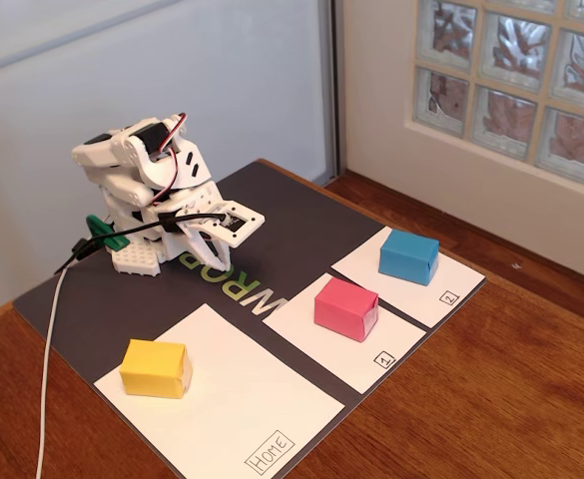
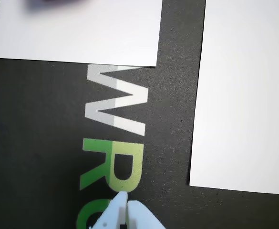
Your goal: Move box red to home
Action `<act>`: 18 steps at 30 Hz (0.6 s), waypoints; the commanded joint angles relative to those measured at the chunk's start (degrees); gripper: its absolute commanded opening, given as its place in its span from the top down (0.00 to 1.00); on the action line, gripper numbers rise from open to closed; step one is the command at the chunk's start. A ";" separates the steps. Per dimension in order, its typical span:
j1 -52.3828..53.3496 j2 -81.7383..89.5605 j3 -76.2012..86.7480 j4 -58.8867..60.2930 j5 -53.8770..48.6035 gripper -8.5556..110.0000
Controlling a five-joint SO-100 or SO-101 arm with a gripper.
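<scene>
The pinkish-red box sits on the small white sheet numbered 1, right of the mat's centre in the fixed view. The large white HOME sheet lies at the mat's front, with its label at the near corner. My white gripper is folded back near the arm's base, well left of the red box, with jaws together and empty. In the wrist view the gripper points at the green mat lettering; the HOME sheet fills the right. The red box is only a blurred dark edge at the top.
A yellow box sits on the HOME sheet's left part. A blue box sits on sheet 2. The dark mat covers a wooden table. A white cable hangs at the left. A wall and a glass-block window stand behind.
</scene>
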 commanded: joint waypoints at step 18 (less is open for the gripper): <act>-4.92 -29.27 -19.07 -13.62 -2.90 0.93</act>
